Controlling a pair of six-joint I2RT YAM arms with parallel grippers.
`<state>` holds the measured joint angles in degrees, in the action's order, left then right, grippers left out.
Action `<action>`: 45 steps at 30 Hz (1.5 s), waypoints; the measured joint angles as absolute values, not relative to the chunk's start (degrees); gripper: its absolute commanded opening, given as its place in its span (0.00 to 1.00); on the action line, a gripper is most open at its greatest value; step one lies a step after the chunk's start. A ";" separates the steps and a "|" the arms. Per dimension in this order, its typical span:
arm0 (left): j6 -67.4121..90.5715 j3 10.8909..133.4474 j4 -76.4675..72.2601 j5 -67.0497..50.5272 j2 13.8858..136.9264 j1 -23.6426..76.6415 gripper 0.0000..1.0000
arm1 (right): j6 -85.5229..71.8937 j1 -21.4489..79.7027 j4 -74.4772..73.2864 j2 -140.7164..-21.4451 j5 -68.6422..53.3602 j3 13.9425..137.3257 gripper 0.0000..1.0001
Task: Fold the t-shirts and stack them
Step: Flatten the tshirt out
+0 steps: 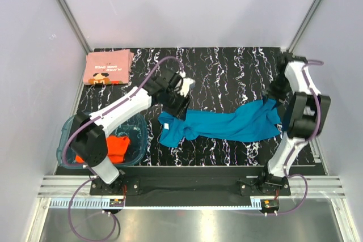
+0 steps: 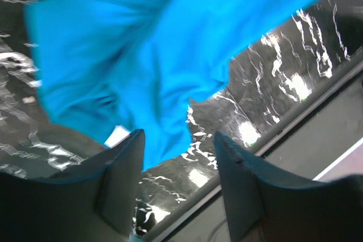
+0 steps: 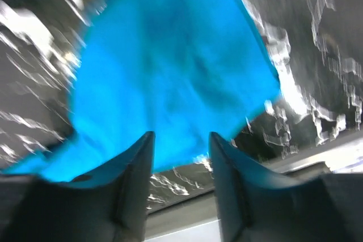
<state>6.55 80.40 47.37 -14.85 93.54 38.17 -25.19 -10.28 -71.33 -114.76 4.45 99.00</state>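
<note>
Teal-blue t-shirt (image 1: pixel 227 124) was on the table (image 1: pixel 232 72), pulled out into a long crumpled band from the left gripper (image 1: pixel 178 109) across to the right gripper (image 1: pixel 272 99).

I checked both claws on the wrist cams.
- Left gripper (image 2: pixel 178 134): fingers (image 2: pixel 122 179) were spread partway, and the marble top showed through the gap. I saw nothing pinched. The shirt's (image 2: pixel 170 43) lower edge hung down to about one fingertip. Frame was blurred, so I couldn't tell if it touched.
- Right gripper (image 3: pixel 180 134): same story, fingers (image 3: pixel 133 179) apart. The shirt (image 3: pixel 170 72) filled the view just past the tips. Cloth showed in the upper part of the gap and table in the lower part. I saw no grip on it there either.

Containers: one clear blue-tinted plastic tub (image 1: pixel 136 152) sat at the near left of the table, partly under the left arm. Orange-red t-shirt (image 1: pixel 118 147) was bunched inside it.

Salmon-pink t-shirt (image 1: pixel 108 66) lay at the far left corner, folded into a flat rectangle with the dark print facing up. It was well apart from the teal one.

Materials:
- Teal cloth was soft, matte and wrinkled, wider and more bunched at the right end.
- Table top was black and glossy, with white marble veining.
- Gripper fingers were dark, smooth and tapering.
</note>
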 measured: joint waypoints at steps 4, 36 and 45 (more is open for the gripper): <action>6.07 77.58 46.19 -16.86 94.35 40.14 0.50 | -26.59 -10.85 -68.18 -101.41 3.73 82.96 0.35; 7.68 96.68 49.19 7.27 114.59 29.65 0.53 | -25.02 -12.86 -60.86 -103.15 -0.71 71.92 0.57; 9.65 80.82 45.21 -3.16 104.79 35.77 0.40 | -24.62 -16.21 -59.68 -103.15 -1.04 69.93 0.49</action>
